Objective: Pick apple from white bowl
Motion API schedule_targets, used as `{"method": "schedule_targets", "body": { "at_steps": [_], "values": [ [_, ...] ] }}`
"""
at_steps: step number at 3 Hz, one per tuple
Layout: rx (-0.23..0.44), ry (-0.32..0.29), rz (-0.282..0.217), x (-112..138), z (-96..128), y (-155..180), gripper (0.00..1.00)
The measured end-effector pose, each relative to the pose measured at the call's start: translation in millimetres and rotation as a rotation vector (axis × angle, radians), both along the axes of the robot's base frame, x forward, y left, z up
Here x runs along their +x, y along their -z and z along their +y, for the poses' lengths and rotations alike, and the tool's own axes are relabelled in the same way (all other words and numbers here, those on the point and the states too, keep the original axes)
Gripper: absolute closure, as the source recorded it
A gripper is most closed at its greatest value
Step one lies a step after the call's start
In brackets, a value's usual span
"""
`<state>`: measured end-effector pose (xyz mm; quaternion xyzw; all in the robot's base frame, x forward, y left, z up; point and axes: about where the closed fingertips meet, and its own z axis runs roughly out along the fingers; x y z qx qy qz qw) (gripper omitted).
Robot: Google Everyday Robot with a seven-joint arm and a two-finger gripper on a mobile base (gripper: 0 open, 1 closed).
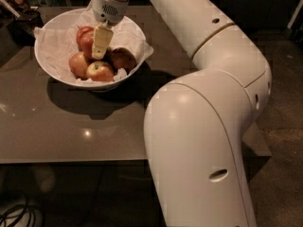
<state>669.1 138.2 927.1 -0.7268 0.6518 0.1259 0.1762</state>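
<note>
- The robot's white arm point(199, 141) fills the right half of the frame. It rises from the lower right and bends back toward the upper left.
- A grey-brown table point(71, 126) covers the left and centre, with a glossy top.
- The white bowl point(40, 58) stands on the table in the upper left.
- Crumpled white paper point(57, 37) lines the bowl, and one corner hangs over the right rim.
- Two orange-yellow apples point(100, 71) lie side by side at the bowl's near edge.
- A dark red apple point(124, 58) lies at the bowl's right side.
- The apple point(85, 39), red, sits toward the back of the bowl, upper left of the pile. Its sticker cannot be made out.
- The gripper point(100, 53) reaches down into the bowl from the top of the frame. Its pale yellow tip lies between the apple and the dark red one and meets the apple's right edge. Whether it is open or closed on anything cannot be told.
</note>
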Motion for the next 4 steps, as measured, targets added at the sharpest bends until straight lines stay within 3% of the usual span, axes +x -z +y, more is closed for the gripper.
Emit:
{"method": "schedule_targets", "body": {
  "at_steps": [1, 3, 4],
  "values": [
    [0.017, 0.009, -0.032, 3.4, 3.4, -5.7, 1.0],
    [0.073, 0.024, -0.126, -24.1, -8.3, -63.8, 1.0],
    [0.11, -0.009, -0.172, -40.0, -9.6, -94.7, 1.0]
  ]
}}
